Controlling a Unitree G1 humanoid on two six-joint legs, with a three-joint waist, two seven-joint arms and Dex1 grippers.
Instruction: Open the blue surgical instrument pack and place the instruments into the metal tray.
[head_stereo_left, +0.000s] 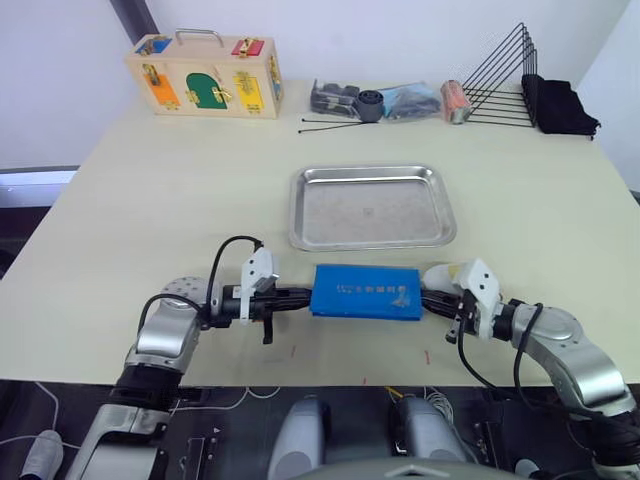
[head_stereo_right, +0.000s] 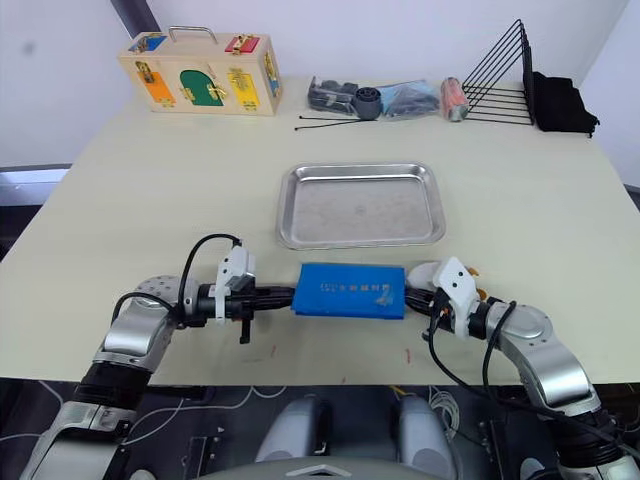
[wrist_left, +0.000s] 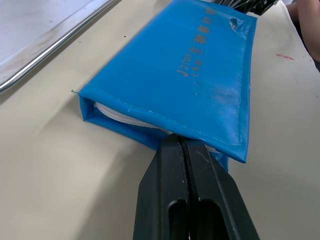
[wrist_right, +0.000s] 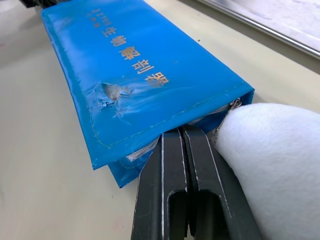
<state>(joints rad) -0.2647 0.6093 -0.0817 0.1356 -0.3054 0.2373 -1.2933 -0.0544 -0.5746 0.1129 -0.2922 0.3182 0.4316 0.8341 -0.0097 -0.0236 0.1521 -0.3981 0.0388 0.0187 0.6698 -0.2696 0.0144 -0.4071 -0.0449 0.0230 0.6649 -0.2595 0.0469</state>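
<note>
The blue surgical instrument pack (head_stereo_left: 365, 291) lies flat and closed near the table's front edge, pale print facing up. My left gripper (head_stereo_left: 300, 296) is shut, its tips (wrist_left: 181, 137) touching the pack's left end (wrist_left: 200, 75). My right gripper (head_stereo_left: 428, 298) is shut too, its tips (wrist_right: 181, 131) tucked under the flap at the pack's right end (wrist_right: 140, 70). Whether either one pinches fabric I cannot tell. The metal tray (head_stereo_left: 370, 210) sits just beyond the pack with nothing in it. The instruments are hidden.
A white egg-shaped toy (head_stereo_left: 445, 272) rests against my right gripper. Along the far edge stand a wooden latch box (head_stereo_left: 205, 75), small dark items (head_stereo_left: 385, 100), long black sticks (head_stereo_left: 330, 123), a black wire rack (head_stereo_left: 500, 75) and a black cloth (head_stereo_left: 560, 105).
</note>
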